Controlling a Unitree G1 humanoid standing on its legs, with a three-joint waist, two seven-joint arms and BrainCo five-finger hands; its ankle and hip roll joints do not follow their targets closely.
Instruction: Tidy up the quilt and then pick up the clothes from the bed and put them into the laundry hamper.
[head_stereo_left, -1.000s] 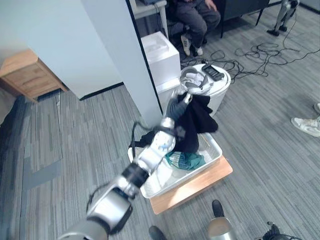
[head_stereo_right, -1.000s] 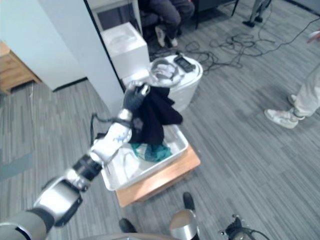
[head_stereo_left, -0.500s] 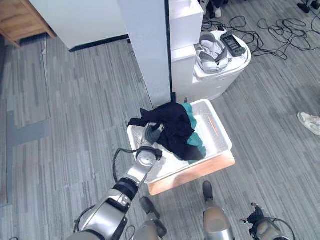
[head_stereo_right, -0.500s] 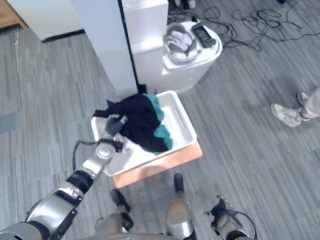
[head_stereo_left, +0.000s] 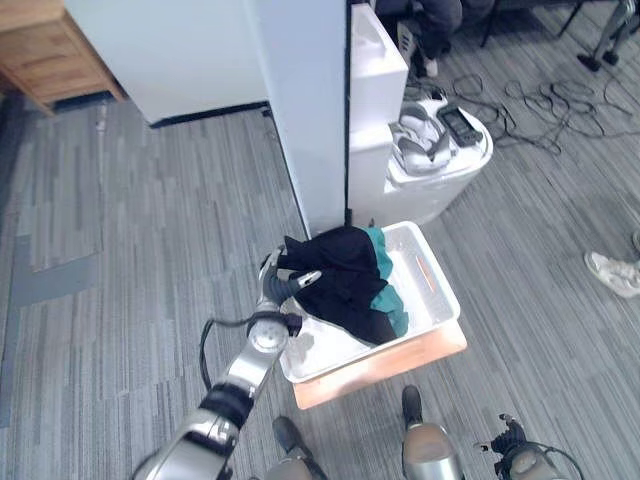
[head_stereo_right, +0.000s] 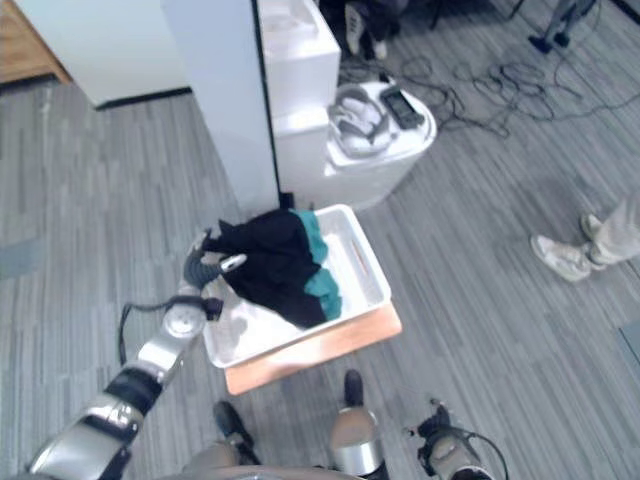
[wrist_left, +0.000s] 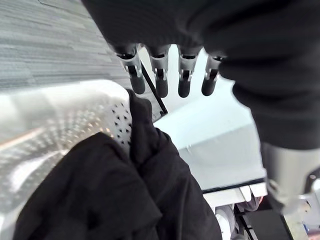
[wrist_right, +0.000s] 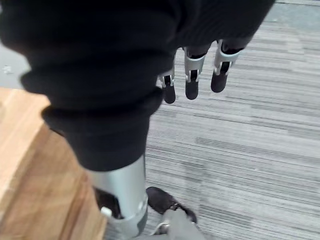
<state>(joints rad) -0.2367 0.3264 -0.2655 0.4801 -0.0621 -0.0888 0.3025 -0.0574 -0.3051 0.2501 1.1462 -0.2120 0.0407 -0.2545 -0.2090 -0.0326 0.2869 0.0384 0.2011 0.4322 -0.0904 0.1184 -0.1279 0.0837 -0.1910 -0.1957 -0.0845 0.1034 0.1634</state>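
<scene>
A white laundry hamper (head_stereo_left: 441, 283) stands on a low wooden platform (head_stereo_left: 385, 365) on the grey carpet. A black garment (head_stereo_left: 345, 285) lies heaped in it over a teal one (head_stereo_left: 386, 296), spilling onto the left rim. My left hand (head_stereo_left: 279, 284) hovers at that left rim, open, beside the black cloth. In the left wrist view its fingers (wrist_left: 160, 75) are straight above the black garment (wrist_left: 120, 190) and the hamper's perforated wall (wrist_left: 85, 120), holding nothing. My right hand (wrist_right: 192, 75) hangs open over the carpet beside the platform (wrist_right: 25, 170).
A white pillar (head_stereo_left: 305, 100) rises just behind the hamper. Behind it are a white box (head_stereo_left: 375, 55) and a round white stand (head_stereo_left: 440, 150) with a headset and remote. Cables (head_stereo_left: 560, 95) trail on the floor; a person's shoe (head_stereo_left: 612, 272) is at right. A wooden cabinet (head_stereo_left: 40, 45) stands far left.
The camera has shifted. A second ago my left hand held the black garment above the hamper; it has dropped into the hamper and the hand has opened and drawn back to the left rim.
</scene>
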